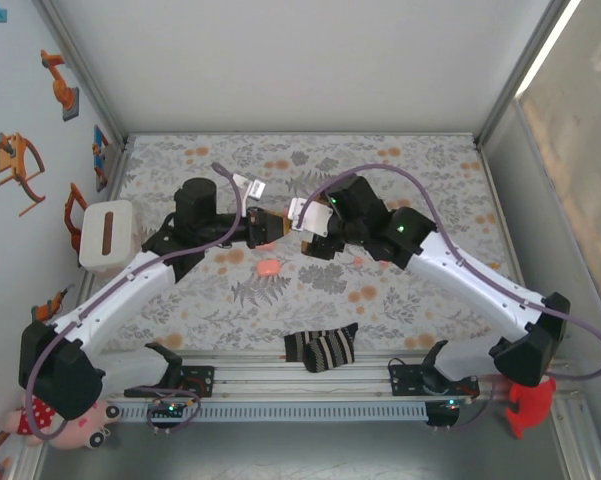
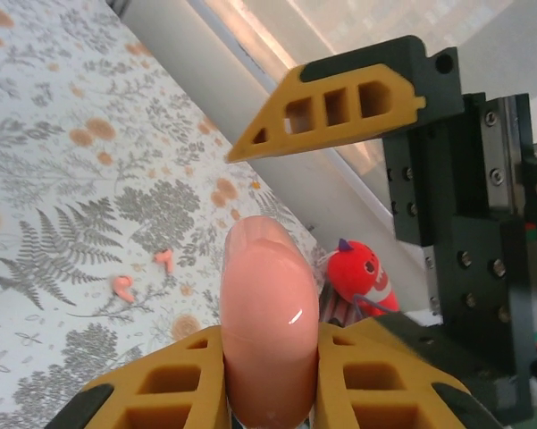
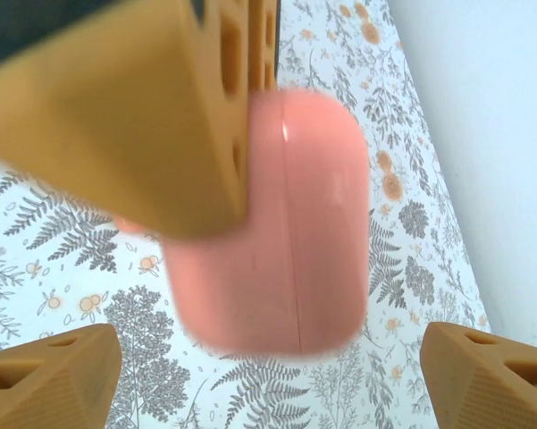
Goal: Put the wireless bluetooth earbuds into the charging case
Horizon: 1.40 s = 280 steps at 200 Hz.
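My left gripper point(image 2: 270, 338) is shut on a salmon-pink charging case point(image 2: 268, 295), which stands up between its yellow fingers above the flowered cloth. Two tiny coral-red earbuds point(image 2: 122, 286) point(image 2: 164, 259) lie on the cloth to the left of it. In the right wrist view the same case point(image 3: 295, 232) hangs close in front, with a left finger point(image 3: 134, 116) across its upper left. My right gripper point(image 3: 272, 384) is open, its fingertips wide apart on either side below the case and not touching it. From above, both grippers point(image 1: 272, 227) point(image 1: 302, 222) meet at mid-table.
A pink piece point(image 1: 269, 268) lies on the cloth just in front of the grippers. A white box point(image 1: 108, 235) stands at the left edge, a striped black-and-white cloth point(image 1: 322, 347) near the front rail, and a red toy point(image 1: 528, 408) off the front right corner.
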Available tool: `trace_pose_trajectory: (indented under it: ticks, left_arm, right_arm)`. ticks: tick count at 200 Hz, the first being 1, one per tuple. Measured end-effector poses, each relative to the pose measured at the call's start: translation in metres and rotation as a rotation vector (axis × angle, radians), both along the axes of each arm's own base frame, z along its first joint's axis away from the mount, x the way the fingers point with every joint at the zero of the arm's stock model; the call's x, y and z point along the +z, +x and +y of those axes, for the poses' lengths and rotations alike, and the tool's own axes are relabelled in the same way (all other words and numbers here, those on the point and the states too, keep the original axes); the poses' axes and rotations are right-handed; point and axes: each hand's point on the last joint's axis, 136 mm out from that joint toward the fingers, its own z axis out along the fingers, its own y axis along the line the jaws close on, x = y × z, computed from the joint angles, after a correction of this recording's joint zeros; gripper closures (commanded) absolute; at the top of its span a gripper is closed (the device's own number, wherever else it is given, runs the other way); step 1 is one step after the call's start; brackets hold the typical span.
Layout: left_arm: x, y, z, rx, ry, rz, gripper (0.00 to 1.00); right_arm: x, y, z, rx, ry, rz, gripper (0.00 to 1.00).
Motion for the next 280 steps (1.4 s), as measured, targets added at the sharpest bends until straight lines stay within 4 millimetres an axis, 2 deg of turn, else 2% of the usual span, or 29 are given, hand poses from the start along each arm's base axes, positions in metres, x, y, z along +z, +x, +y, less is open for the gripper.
trace_pose_trajectory:
  ticks: [40,61,74,105,128,150,186,280]
  left_arm:
    - [-0.011,0.015,0.027,0.085,-0.009,-0.101,1.0]
    - [-0.018,0.012,0.03,0.074,-0.026,-0.182,1.0]
    - [-0.02,0.006,0.03,0.051,-0.045,-0.247,1.0]
    - [-0.014,-0.009,0.027,-0.009,-0.083,-0.408,1.0]
    - [0.0,-0.021,0.024,-0.056,-0.108,-0.532,1.0]
    - [0.012,-0.035,0.022,-0.093,-0.128,-0.642,1.0]
    - [0.017,-0.045,0.023,-0.116,-0.134,-0.73,1.0]
    - [0.021,-0.048,0.025,-0.12,-0.132,-0.779,1.0]
  right_arm:
    - [0.032,-0.017,-0.023,-0.027,0.244,0.057,0.09]
    - [0.047,-0.02,-0.031,-0.039,0.4,0.104,0.09]
    - [0.051,-0.023,-0.029,-0.029,0.478,0.142,0.09]
    - [0.057,-0.031,-0.008,0.042,0.601,0.261,0.13]
    - [0.056,-0.032,0.005,0.078,0.635,0.328,0.17]
    - [0.045,-0.03,0.015,0.097,0.631,0.388,0.19]
    - [0.032,-0.026,0.022,0.102,0.617,0.437,0.19]
    - [0.046,-0.026,0.025,0.129,0.648,0.412,0.19]
